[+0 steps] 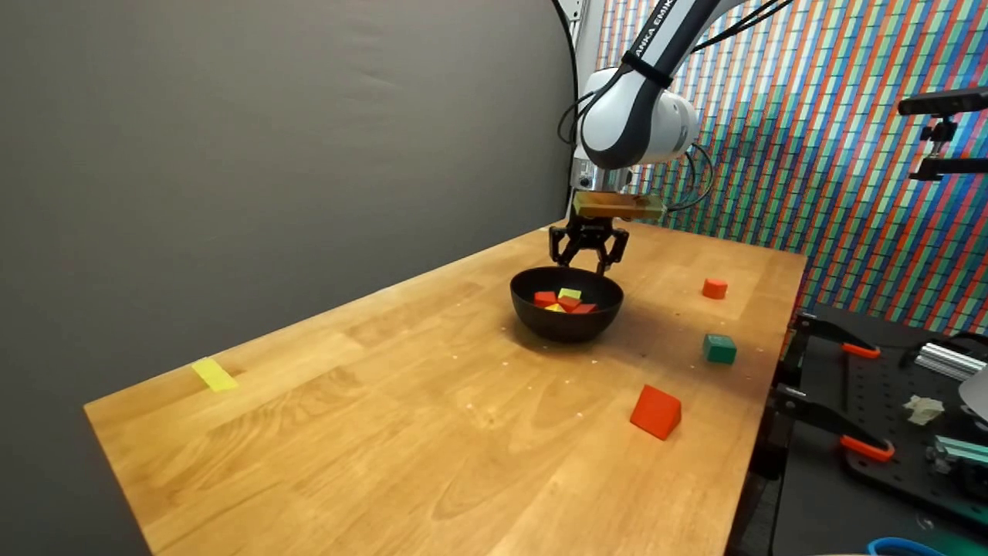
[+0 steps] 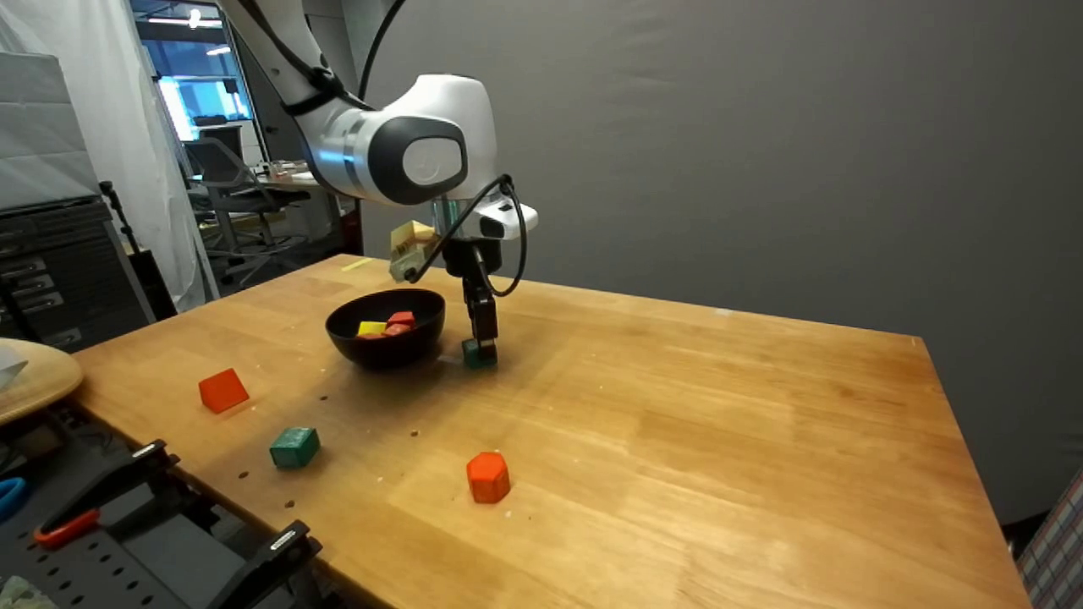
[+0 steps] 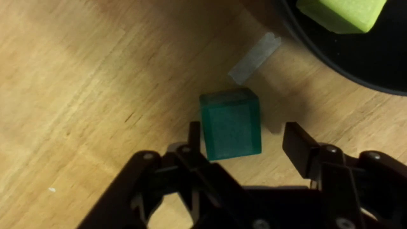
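Pincer [image 3: 243,136] wide about a green block [image 3: 233,130] — a gap shows at one side — near the bowl [image 3: 359,57]. Arm [image 1: 644,116] reads "ANKA EMIK".

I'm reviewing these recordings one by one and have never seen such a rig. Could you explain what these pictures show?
The machine is a robot arm ending in a two-fingered gripper. Two pictures view the table from outside; the third is taken from the arm's wrist. On the table stands a black bowl containing red blocks and yellow blocks. Beside it, a green block sits between the gripper's fingers. Also lying there are another green block, a red wedge and an orange-red block. Nothing is held: the fingers stand apart, leaving a gap on one side.
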{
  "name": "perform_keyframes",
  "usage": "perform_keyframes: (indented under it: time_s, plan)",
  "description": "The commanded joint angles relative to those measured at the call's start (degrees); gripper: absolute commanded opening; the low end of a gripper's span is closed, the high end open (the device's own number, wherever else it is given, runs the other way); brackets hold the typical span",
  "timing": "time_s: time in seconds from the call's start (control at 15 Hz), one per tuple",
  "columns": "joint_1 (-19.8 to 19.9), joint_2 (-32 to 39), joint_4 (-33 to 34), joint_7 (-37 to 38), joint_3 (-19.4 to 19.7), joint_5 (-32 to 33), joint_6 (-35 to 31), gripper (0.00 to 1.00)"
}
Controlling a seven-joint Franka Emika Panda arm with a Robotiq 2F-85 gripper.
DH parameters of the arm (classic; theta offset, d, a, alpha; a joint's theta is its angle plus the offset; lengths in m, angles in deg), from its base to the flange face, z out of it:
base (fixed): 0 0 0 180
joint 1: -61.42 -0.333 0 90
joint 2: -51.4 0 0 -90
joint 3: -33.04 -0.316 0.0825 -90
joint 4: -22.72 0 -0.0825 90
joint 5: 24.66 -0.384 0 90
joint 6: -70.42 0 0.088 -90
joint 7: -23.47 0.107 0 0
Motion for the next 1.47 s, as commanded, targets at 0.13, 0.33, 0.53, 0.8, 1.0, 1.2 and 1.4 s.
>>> perform_keyframes:
  time_s: [0.13,0.33,0.53,0.8,1.0,1.2,1.4]
  plan:
    - [1.7,-2.1,1.5,-1.5,-2.1,-5.6,0.6,0.23]
    - [-1.7,-10.2,-2.4,1.7,0.6,-3.2,2.1,0.18]
    - [-5.2,-17.3,-4.9,6.6,2.9,1.9,3.4,0.18]
    - [-3.9,-21.0,-3.9,6.1,-3.7,-1.2,15.8,0.19]
    - [-3.6,-19.0,-2.9,8.8,-6.4,-3.9,20.8,0.19]
    - [-3.4,-18.3,-3.4,10.4,-6.9,-2.8,18.9,0.43]
    - [-3.6,-16.1,-3.3,12.0,-6.8,-2.9,17.3,0.52]
